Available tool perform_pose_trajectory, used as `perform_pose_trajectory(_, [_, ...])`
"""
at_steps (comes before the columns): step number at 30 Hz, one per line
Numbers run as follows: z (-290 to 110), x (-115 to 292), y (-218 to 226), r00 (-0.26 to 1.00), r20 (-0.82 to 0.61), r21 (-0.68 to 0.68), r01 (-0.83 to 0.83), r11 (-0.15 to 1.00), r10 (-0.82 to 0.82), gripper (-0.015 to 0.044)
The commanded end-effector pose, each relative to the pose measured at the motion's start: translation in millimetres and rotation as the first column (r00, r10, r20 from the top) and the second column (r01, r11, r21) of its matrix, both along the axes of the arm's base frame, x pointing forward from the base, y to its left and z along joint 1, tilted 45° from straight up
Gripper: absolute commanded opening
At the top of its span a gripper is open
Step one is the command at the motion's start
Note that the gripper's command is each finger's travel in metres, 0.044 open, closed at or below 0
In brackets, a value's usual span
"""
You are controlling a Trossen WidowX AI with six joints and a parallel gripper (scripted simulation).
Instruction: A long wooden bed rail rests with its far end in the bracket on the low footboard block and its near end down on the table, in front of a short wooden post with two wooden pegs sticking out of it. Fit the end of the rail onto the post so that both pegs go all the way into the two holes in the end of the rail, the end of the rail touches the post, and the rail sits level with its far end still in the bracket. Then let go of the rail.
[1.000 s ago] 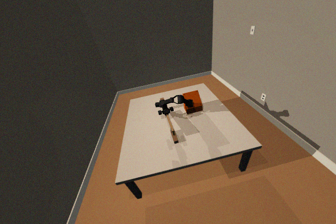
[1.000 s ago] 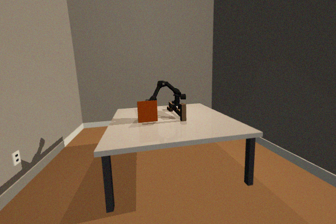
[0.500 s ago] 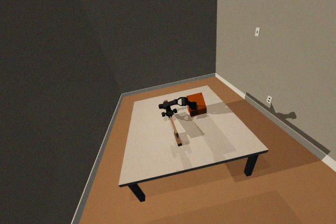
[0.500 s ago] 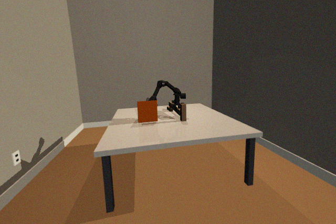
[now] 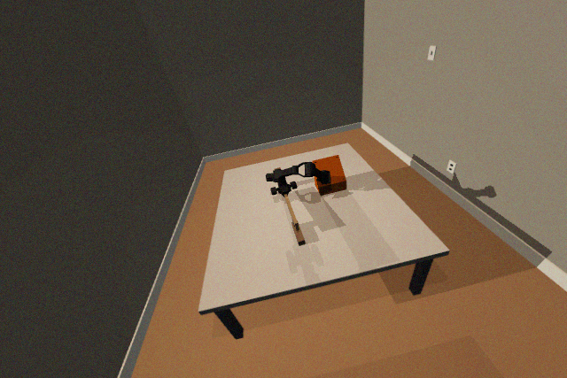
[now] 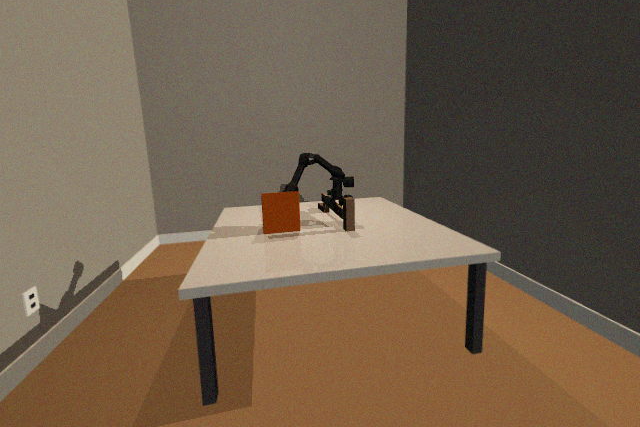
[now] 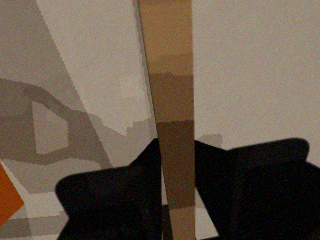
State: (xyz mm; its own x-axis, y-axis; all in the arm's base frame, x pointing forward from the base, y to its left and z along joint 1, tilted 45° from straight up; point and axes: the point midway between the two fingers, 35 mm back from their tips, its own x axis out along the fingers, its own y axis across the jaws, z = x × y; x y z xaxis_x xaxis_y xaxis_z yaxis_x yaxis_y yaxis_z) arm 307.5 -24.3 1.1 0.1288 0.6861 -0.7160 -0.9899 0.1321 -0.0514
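Note:
The long wooden rail (image 5: 291, 216) (image 7: 170, 75) lies lengthwise across the white table (image 5: 366, 236) (image 6: 336, 257). Its end towards the top camera sits at the low footboard block (image 5: 299, 239). My gripper (image 5: 284, 190) (image 6: 334, 201) (image 7: 167, 140) is shut on the rail near its other end, with a dark finger on each side in the wrist view. The short wooden post (image 6: 349, 213) stands upright just in front of the gripper in the exterior view. The pegs and the holes are hidden, so I cannot tell whether the rail's end touches the post.
An orange block (image 5: 331, 170) (image 6: 280, 211) (image 7: 7, 200) stands at the arm's base, close beside the gripper. The table stands near a corner of the room, with walls on at least three sides.

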Motion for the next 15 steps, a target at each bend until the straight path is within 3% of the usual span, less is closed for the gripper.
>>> perform_pose_trajectory(1, [4.1, 2.7, -3.8, 1.000, 0.012, 0.004, 0.008, 1.000, -0.008, 0.0000])
perform_pose_trajectory(15, [-0.6, 2.2, 0.8, 1.000, 0.012, 0.005, 0.008, 1.000, -0.008, 0.0000])
